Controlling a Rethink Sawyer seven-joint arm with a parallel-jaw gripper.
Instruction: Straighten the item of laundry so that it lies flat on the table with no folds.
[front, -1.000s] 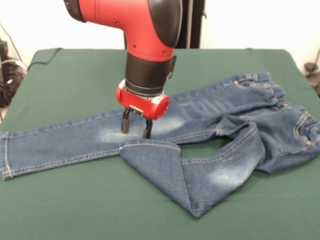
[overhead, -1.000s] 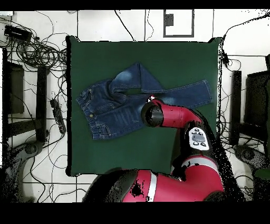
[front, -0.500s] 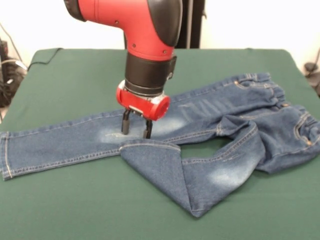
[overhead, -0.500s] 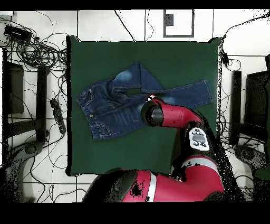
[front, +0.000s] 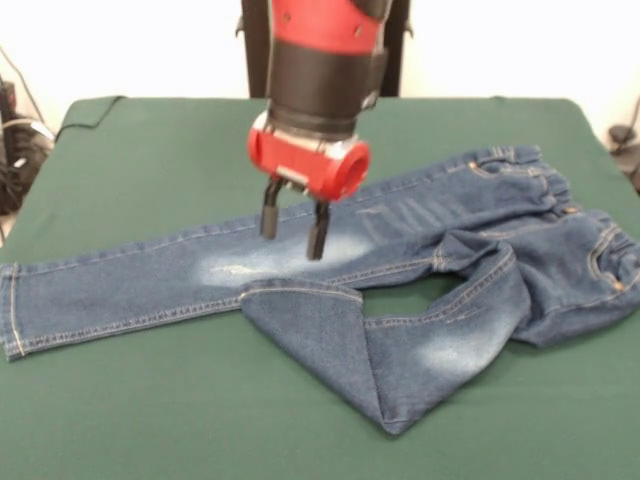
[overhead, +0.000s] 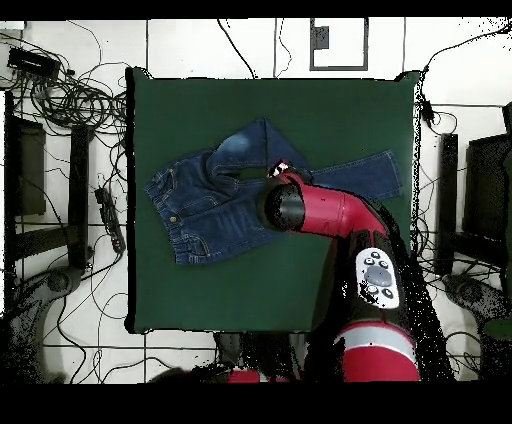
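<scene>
Claw empty, fingers apart, hovering just above the straight leg of the jeans. Jeans lie mid-tabletop, other leg doubled back on itself. Risk we see: pinching both layers at the fold drags the whole garment instead of unfolding it.

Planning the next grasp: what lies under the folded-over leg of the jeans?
The folded leg of the jeans lies doubled on itself, cuff on top beside the straight leg. Green table shows in the gap. Beneath the fold is hidden. The open gripper hangs above.
</scene>
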